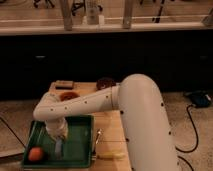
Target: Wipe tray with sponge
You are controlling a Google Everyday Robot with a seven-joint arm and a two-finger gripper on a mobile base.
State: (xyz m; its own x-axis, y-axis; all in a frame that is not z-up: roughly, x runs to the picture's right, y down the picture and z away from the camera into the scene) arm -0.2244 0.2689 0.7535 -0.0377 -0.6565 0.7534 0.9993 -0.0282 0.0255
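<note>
The tray (80,145) is large, green, rectangular plastic with a raised rim and rounded corners. It lies flat at the near left corner of the worktop (107,125). The sponge (59,151), a small pale blue-grey block, stands on end over the tray's left half, towards the front rim. The tool (58,140) points down directly at the sponge's top end.

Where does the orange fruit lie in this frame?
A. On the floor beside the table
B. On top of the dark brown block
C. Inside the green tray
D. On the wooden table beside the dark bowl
C: the orange fruit sits inside the green tray, in its near corner, just beside the hand, which is down over the tray's floor.
</note>
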